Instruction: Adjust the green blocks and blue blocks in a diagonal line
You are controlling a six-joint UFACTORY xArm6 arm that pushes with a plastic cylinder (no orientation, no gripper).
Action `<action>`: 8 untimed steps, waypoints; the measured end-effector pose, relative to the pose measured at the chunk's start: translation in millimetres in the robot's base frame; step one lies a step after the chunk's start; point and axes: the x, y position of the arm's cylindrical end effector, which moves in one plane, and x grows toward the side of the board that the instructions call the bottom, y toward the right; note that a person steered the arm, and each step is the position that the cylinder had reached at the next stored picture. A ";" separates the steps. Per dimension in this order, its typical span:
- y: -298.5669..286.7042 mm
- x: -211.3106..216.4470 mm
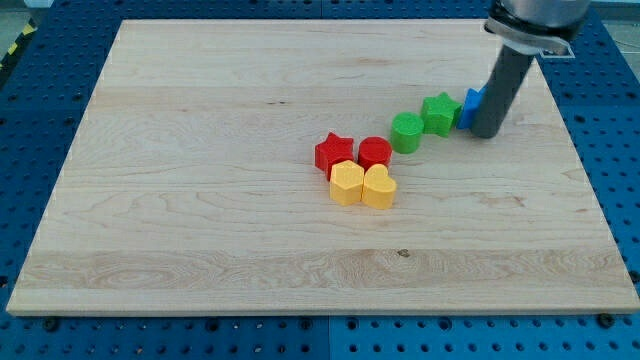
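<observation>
A: What is seen on the table (200, 200)?
B: A green star (438, 112), green cylinder (406, 132) and half-hidden blue block (468, 108) are lined diagonally; my tip (486, 132) is pressed beside the blue.
A: Any pincer or writing?
B: Neither is seen.

1. The desk (200, 230) is a pale wooden board with a visible lengthwise grain and a small dark knot near its bottom edge, right of centre.
2. Around the desk on every side lies a blue perforated surface (625, 150) dotted with regular rows of small holes.
3. At the view's top left, beyond the desk's corner, a strip of yellow-and-black hazard tape (18, 42) crosses the blue surface.
4. Light is even and soft, with only faint shadows falling on the desk.
</observation>
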 end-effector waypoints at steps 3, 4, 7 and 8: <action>-20.3 67.4; -31.4 63.3; -49.6 80.1; -51.1 82.1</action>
